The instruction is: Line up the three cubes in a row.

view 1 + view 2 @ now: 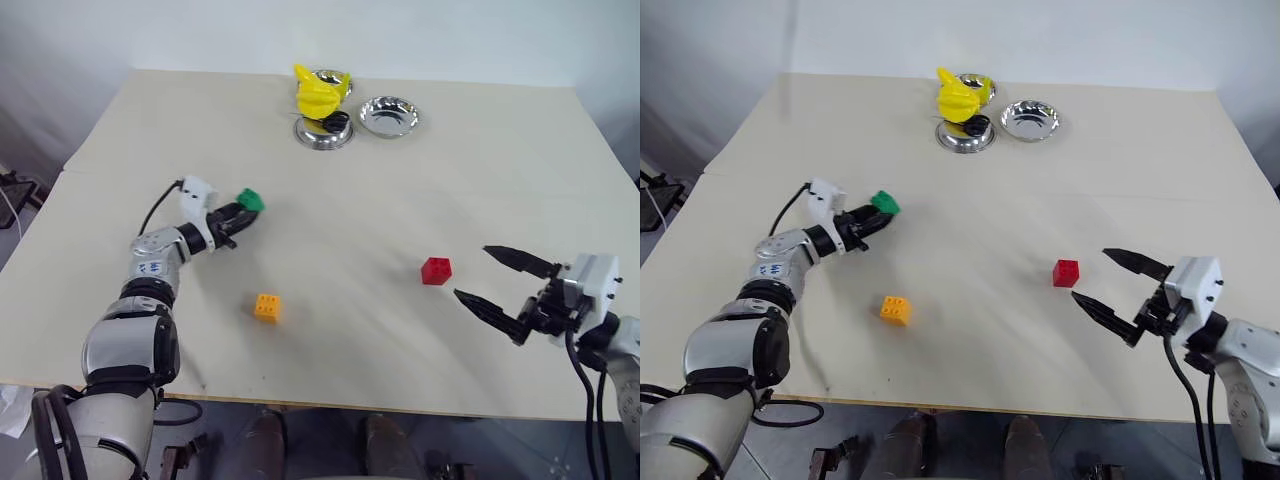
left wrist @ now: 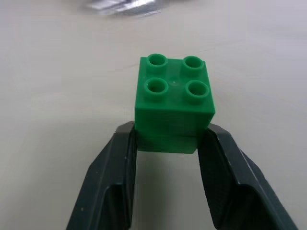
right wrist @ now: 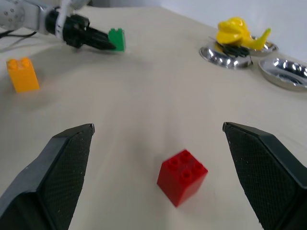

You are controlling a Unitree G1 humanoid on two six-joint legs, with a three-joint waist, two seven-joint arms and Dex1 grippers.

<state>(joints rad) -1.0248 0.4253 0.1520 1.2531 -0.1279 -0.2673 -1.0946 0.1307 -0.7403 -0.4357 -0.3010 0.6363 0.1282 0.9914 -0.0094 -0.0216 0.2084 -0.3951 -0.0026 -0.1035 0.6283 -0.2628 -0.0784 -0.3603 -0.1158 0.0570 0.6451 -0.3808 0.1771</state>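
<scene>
Left eye view: left gripper (image 2: 167,143) is pinching green cube (image 2: 173,98) on table (image 1: 330,220); right gripper (image 1: 490,275) is hovering with fingers spread beside red cube (image 1: 436,270); orange cube (image 1: 267,306) is sitting apart, near front edge

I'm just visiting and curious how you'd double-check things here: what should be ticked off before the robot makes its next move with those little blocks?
1. Left tool closed on the green cube: ok, fingers press both its sides.
2. Green cube upright in the grip: ok, studs face up.
3. Right tool open and holding nothing: ok.
4. Red cube free to pick: ok, it sits alone just ahead of the right tool.
5. Orange cube free: ok, nothing touches it.
6. Cubes in a row: not ok, the three lie spread apart on the table.
</scene>
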